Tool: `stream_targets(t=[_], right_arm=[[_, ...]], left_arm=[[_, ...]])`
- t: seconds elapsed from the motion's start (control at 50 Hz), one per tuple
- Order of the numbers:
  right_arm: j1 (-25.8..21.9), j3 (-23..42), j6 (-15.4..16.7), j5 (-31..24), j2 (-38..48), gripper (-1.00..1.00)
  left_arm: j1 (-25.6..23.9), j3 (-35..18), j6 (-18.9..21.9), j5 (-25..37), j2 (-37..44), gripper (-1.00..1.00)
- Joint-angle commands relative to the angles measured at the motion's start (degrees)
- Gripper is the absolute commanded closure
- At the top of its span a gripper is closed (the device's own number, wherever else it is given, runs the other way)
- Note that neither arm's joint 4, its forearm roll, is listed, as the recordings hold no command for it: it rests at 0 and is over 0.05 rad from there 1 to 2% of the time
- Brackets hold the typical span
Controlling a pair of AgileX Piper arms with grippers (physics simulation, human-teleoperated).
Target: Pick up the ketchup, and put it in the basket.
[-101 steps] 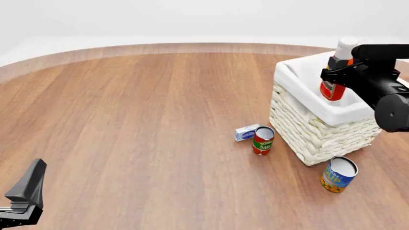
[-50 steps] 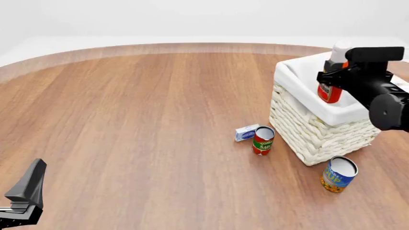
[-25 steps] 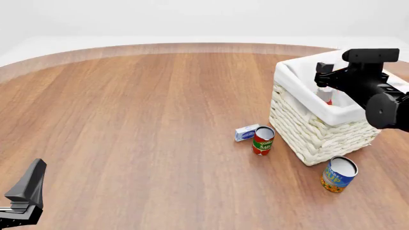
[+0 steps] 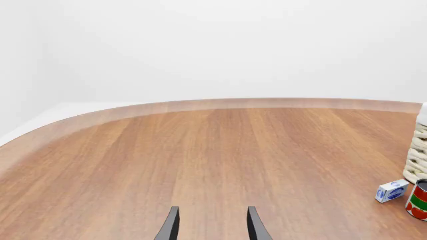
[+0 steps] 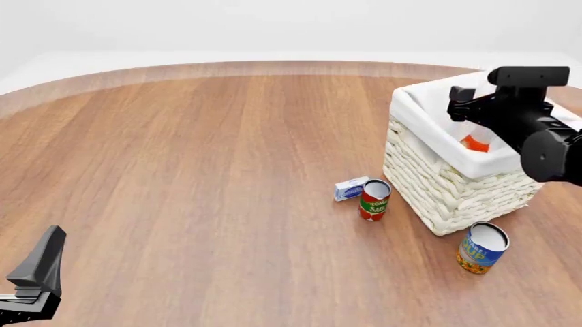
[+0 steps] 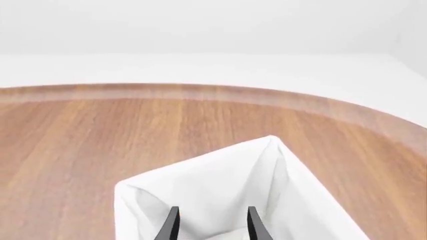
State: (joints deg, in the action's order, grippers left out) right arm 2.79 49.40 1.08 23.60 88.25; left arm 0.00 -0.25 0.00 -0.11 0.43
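The ketchup (image 5: 473, 143) lies down inside the basket (image 5: 437, 184); only a small red-orange patch of it shows above the white liner. My right gripper (image 5: 462, 103) hovers over the basket's opening, open and holding nothing. In the right wrist view its two fingertips (image 6: 213, 224) stand apart above the basket's liner (image 6: 220, 175), and the ketchup does not show there. My left gripper (image 5: 37, 271) rests far off at the table's near left corner, open (image 4: 211, 226) and empty.
A red-and-green tomato sauce can (image 5: 374, 199) and a small white-and-blue box (image 5: 350, 188) stand just left of the basket. A blue can (image 5: 481, 248) stands in front of it. The can (image 4: 419, 200), box (image 4: 392, 191) and basket wall (image 4: 419, 160) show in the left wrist view.
The right gripper opened and let go of the ketchup, which dropped from upright between the fingers down into the basket. The left arm has not moved.
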Motion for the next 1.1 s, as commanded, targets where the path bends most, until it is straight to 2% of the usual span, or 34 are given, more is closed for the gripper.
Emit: stream_targets(t=[0.02,1.1], right_arm=[[-0.10,0.22,0.10,-0.44,-0.92,-1.00],[-0.42,-2.06,-0.46,0.41,-5.90,-1.00]], left_arm=[[0.00,0.00,0.00,0.00,0.00,-1.00],[0.00,0.00,0.00,0.00,0.00,-1.00]])
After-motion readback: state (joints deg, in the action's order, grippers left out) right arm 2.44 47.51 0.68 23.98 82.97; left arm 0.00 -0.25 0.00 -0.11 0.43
